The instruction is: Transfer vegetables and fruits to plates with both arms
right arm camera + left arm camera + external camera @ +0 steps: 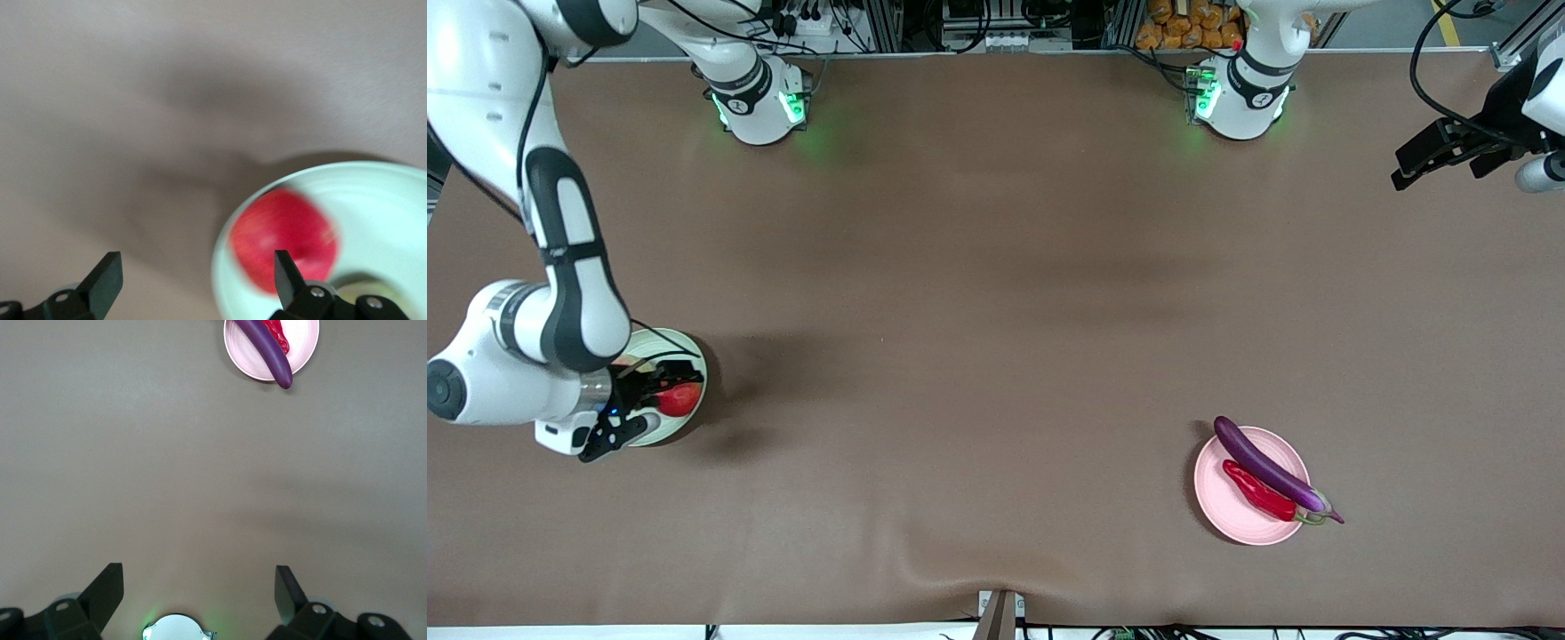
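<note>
— Apple point(283, 240) on mint plate point(373, 193), low in the front frame at the right arm's end, just under right gripper point(197, 260), spread wide and holding nothing?

— Yes. Lift straight up now. Avoid brushing the apple or the peach point(363, 290) beside it; probably easy to roll.

— And farther out?

— Left gripper point(199, 577) waiting high in the frame, also wide, empty. Eggplant point(1263, 462) and chili point(1258, 491) side by side on pink plate point(1227, 511), lower frame. Probably nothing left to carry.

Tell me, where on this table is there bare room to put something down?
The whole brown middle between the green plate and the pink plate is bare. The pink plate is crowded with eggplant and chili; the green one holds the apple, with the right end effector open over it.
</note>
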Robot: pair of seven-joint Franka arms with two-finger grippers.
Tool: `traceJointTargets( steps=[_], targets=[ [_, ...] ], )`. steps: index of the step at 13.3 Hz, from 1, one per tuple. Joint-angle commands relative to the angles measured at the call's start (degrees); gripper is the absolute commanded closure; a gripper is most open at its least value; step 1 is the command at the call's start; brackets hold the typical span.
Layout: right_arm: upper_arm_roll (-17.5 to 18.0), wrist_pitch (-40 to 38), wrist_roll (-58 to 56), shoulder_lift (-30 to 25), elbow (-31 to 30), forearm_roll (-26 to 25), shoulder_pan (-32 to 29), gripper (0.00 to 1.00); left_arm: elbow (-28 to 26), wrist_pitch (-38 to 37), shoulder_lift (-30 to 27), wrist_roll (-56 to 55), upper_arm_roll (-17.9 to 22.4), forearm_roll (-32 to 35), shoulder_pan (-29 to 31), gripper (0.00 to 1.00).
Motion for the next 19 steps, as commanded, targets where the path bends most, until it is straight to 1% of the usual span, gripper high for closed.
traceJointTargets(
  steps=[1, 3, 4, 5, 7, 8, 10, 12, 15, 17, 19],
  targets=[
    [-0.31, 0.31, 11.56, -11.95, -10.76, 0.39, 3.44, 0.00, -1.66, 1.10, -1.31, 1.42, 0.16, 0.51, 0.04, 0.00],
    [-0.40, -1.87, 17.63, -17.23, -11.83, -0.05, 4.15, 0.00, -3.76, 2.42, -2.10, 1.94, 0.24, 0.07, 0.04, 0.00],
    [-0.66, -5.11, 19.31, -19.95, -11.57, -0.40, 4.76, 0.00, -4.12, 2.42, -2.62, 1.94, -0.10, 0.07, -0.22, 0.00],
    [-0.75, -7.31, 20.64, -22.59, -11.39, -1.45, 4.86, 0.00, -4.21, 2.34, -2.72, 1.94, -0.80, 0.07, -0.05, 0.00],
    [-0.58, -11.71, 24.93, -27.52, -10.96, -4.87, 4.77, 0.00, -5.00, 2.42, -3.41, 2.03, -0.81, 0.16, -0.05, 0.00],
    [-0.49, -14.34, 28.18, -28.76, -9.82, -5.50, 4.77, 0.00, -5.70, 2.51, -4.29, 2.03, -1.07, 0.16, -0.14, 0.00],
    [-0.22, -21.19, 31.63, -29.03, -4.48, -6.81, 3.72, 0.00, -6.06, 2.69, -4.91, 2.03, -1.51, 0.16, -0.05, 0.00],
    [-0.31, -24.72, 31.64, -29.47, -0.68, -7.87, 3.10, 0.00, -6.41, 2.69, -5.26, 2.03, -1.51, 0.16, -0.05, 0.00],
    [-0.31, -28.42, 31.37, -30.70, 2.92, -8.22, 2.31, 0.00, -5.97, 2.60, -5.18, 2.03, -1.51, 0.24, -0.05, 0.00],
    [-0.14, -30.27, 31.64, -30.70, 3.98, -9.89, 2.31, 0.00, -5.97, 2.60, -5.18, 2.03, -1.51, 0.25, -0.05, 0.00],
    [-0.22, -31.50, 31.64, -30.88, 4.77, -9.98, 2.22, 0.00, -5.97, 2.69, -5.09, 2.03, -1.51, 0.25, -0.05, 0.00]
  ],
)
